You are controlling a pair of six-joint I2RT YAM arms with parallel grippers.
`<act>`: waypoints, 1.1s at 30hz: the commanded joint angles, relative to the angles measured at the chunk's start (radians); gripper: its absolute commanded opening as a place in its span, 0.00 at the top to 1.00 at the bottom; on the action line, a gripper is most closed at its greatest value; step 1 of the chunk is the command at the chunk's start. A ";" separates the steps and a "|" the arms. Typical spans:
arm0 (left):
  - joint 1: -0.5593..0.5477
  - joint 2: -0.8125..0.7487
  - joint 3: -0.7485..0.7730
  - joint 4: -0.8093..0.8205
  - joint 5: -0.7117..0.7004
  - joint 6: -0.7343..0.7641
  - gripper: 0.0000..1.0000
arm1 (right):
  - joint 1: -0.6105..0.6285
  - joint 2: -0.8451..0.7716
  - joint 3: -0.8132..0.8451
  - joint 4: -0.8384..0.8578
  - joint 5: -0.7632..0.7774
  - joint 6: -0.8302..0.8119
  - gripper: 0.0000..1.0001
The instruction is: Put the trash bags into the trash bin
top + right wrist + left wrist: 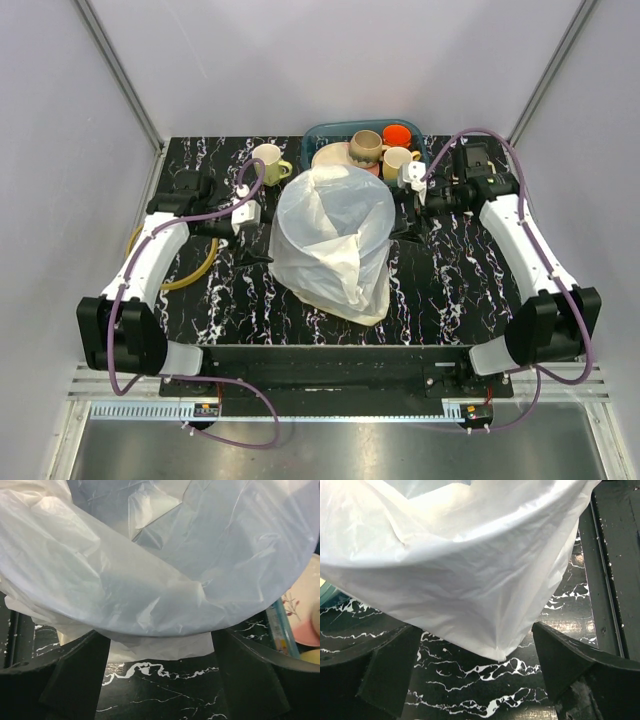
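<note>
**Sack draped and let go, both claws wide**

The left claw (476, 645) stands with its fingers well apart, clamped on nothing; a sagging corner of the large trash bag (335, 235) hangs between them, above the table (450, 290). The bag sits mid-table, its mouth held round and open at the top as if stretched over the trash bin, which is hidden under the film, so I cannot tell how well the bag is seated. The right claw (160, 640) is also spread, gripping nothing, with the film bulging just in front of it.

Risks, as I judge them: the loose skirt trailing toward the near edge could drag the film off if either claw snags it while backing out. With both sides free, the thin plastic may slump or slip. A closing claw could also pinch only one layer.

The cream mug (268, 163) stands alone and looks empty. Something paler shows inside the sack; I cannot tell whether it is the small bundle. The teal dish basket (320, 135) holds a cream plate (330, 155), a tan mug (365, 147), an orange cup (397, 134) and a yellow mug (397, 160).
</note>
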 commanded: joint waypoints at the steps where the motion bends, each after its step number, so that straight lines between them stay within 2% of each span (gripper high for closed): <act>1: -0.020 0.014 0.050 0.133 0.062 -0.090 0.04 | 0.027 0.032 0.034 -0.033 -0.067 -0.011 0.18; 2: -0.020 0.020 0.060 0.136 0.058 -0.091 0.05 | 0.039 0.029 0.031 -0.034 -0.067 -0.010 0.26; 3: -0.020 0.025 0.065 0.139 0.058 -0.091 0.06 | 0.045 0.018 0.013 -0.031 -0.067 -0.008 0.39; 5: -0.020 0.034 0.073 0.140 0.058 -0.089 0.07 | 0.055 0.001 -0.010 -0.019 -0.067 0.002 0.49; 6: -0.020 0.037 0.076 0.140 0.061 -0.083 0.07 | 0.052 -0.010 -0.033 0.002 -0.067 0.013 0.66; 9: -0.022 0.039 0.077 0.140 0.072 -0.080 0.09 | 0.056 -0.022 -0.058 -0.002 -0.064 0.035 0.99; 11: -0.020 0.037 0.077 0.140 0.069 -0.075 0.13 | 0.056 -0.027 -0.076 -0.008 -0.056 0.036 1.00; 14: -0.025 0.043 0.077 0.144 0.076 -0.078 0.33 | 0.056 -0.037 -0.120 0.027 -0.027 0.051 1.00; 15: -0.029 0.048 0.074 0.144 0.078 -0.078 0.52 | 0.055 -0.042 -0.133 0.039 -0.021 0.053 1.00; 17: -0.034 0.057 0.058 0.145 0.073 -0.060 0.70 | 0.056 -0.041 -0.166 0.097 0.004 0.099 1.00; 19: -0.036 0.065 0.025 0.144 0.052 -0.039 0.93 | 0.056 -0.027 -0.182 0.111 0.013 0.107 1.00; 22: -0.034 0.076 -0.011 0.144 0.026 0.000 0.97 | 0.056 -0.007 -0.211 0.127 0.021 0.113 1.00; 27: -0.036 0.112 -0.044 0.145 -0.005 0.058 0.97 | 0.056 0.001 -0.285 0.179 0.024 0.128 1.00; 31: -0.034 0.142 -0.042 0.148 -0.020 0.074 0.91 | 0.055 0.015 -0.325 0.191 0.027 0.139 1.00; 33: -0.034 0.157 -0.039 0.159 -0.019 0.069 0.84 | 0.056 0.024 -0.334 0.200 0.021 0.163 1.00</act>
